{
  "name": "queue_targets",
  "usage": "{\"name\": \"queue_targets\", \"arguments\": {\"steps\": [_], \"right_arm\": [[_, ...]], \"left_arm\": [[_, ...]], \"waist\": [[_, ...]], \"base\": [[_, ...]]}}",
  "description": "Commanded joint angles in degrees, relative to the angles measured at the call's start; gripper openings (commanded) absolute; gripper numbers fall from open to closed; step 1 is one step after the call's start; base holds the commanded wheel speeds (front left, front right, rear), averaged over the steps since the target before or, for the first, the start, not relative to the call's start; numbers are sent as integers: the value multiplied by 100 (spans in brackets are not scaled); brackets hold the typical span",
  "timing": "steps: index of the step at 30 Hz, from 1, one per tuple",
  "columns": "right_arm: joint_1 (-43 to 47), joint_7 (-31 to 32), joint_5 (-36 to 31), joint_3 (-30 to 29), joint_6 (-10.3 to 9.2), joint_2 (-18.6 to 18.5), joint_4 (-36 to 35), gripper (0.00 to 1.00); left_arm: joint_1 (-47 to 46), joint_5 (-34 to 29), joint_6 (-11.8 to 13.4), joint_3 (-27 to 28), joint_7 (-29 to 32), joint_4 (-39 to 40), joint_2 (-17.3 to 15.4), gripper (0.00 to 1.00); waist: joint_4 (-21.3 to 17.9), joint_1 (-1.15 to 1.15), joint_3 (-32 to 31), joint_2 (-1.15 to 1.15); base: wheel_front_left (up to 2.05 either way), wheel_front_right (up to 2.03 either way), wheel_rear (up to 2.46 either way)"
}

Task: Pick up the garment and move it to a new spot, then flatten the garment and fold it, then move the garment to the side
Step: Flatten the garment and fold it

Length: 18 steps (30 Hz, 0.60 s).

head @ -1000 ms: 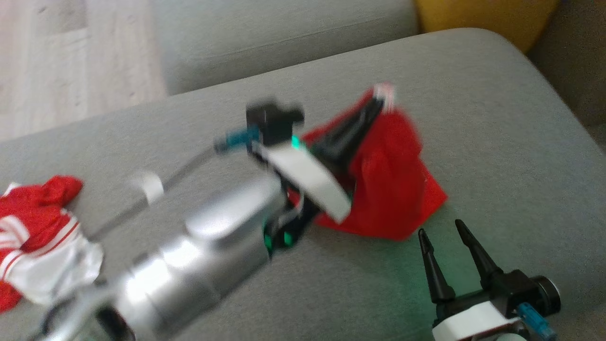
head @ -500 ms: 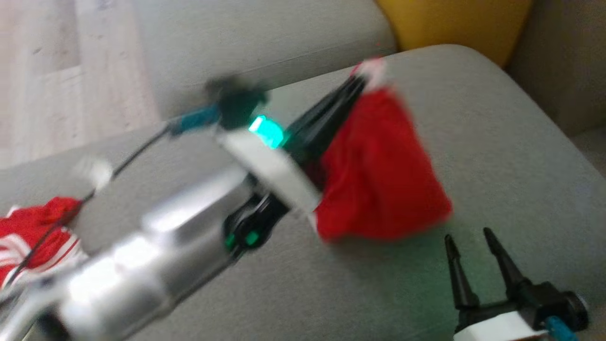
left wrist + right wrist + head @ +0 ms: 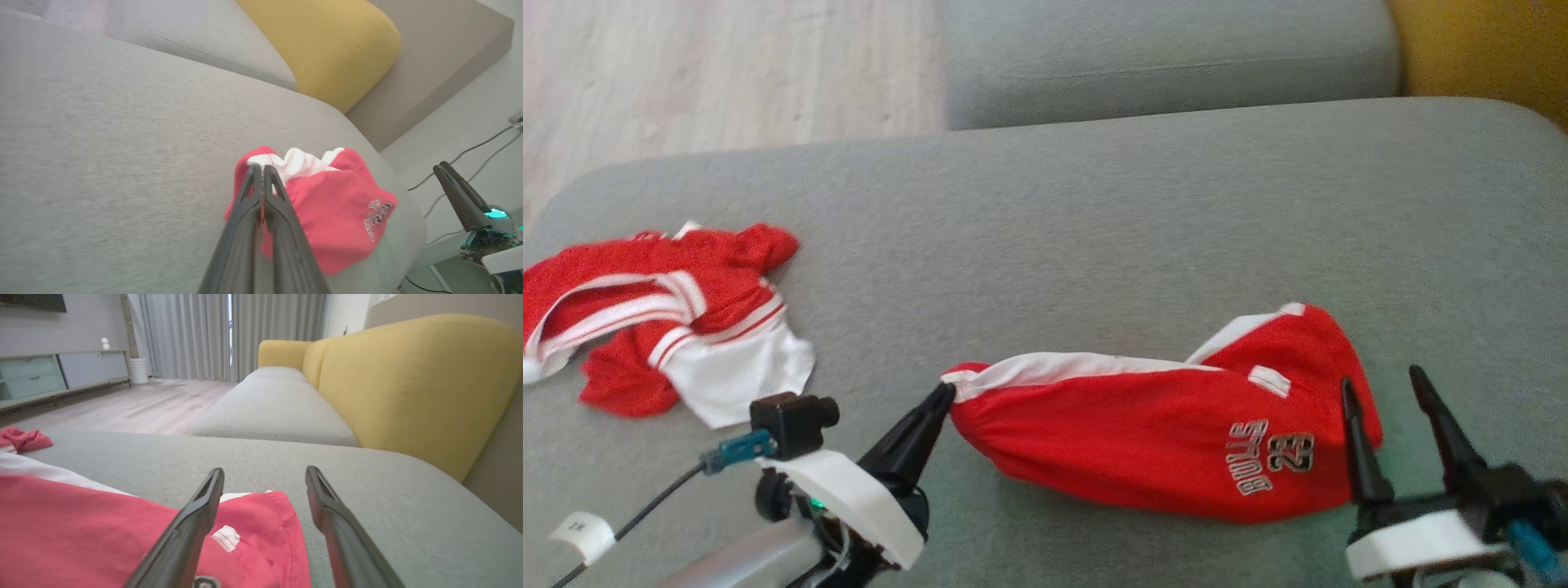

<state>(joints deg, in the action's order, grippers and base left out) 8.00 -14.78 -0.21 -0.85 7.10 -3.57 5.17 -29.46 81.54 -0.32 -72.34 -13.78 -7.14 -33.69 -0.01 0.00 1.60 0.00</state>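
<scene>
The head view looks steeply down from above onto the grey sofa seat, which spans its frame. The left wrist view rides just behind the left claw, tilted down along the seat toward the yellow cushion. The right wrist view sits low, skimming the seat past the right claw toward the curtains. All three share the red shorts

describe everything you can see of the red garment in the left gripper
The red garment looks like soft sports fabric with a white side stripe, printed BULLS 23. It lies stretched and wrinkled on the grey sofa cushion. The shut left gripper pinches its white-trimmed end; the open right gripper sits at the other end, contact unclear.
</scene>
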Motion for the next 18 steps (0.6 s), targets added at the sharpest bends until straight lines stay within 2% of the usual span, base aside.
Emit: {"name": "queue_targets", "arguments": {"steps": [1,5,8,13,18], "right_arm": [[-451,-22,92,128,39,-270,59,100],[-892,58,265,252,39,-617,761,100],[-1482,527,574,656,39,-1078,1357,100],[-1684,898,1314,1381,39,-1381,1441,100],[-1611,1075,1822,1902,39,-1501,1478,100]], "left_arm": [[-219,-187,76,295,-99,7,-209,0],[-242,-398,183,376,-109,-284,-199,0],[-357,-651,285,446,-115,-699,-118,0],[-447,-1003,377,620,-119,-1128,26,0],[-339,-1255,318,834,-120,-1355,147,0]], "waist": [[335,0,196,0],[515,0,258,0],[707,0,339,0],[843,0,443,0],[917,0,492,0]], "base": [[0,0,0],[0,0,0],[0,0,0],[0,0,0],[0,0,0]]}}
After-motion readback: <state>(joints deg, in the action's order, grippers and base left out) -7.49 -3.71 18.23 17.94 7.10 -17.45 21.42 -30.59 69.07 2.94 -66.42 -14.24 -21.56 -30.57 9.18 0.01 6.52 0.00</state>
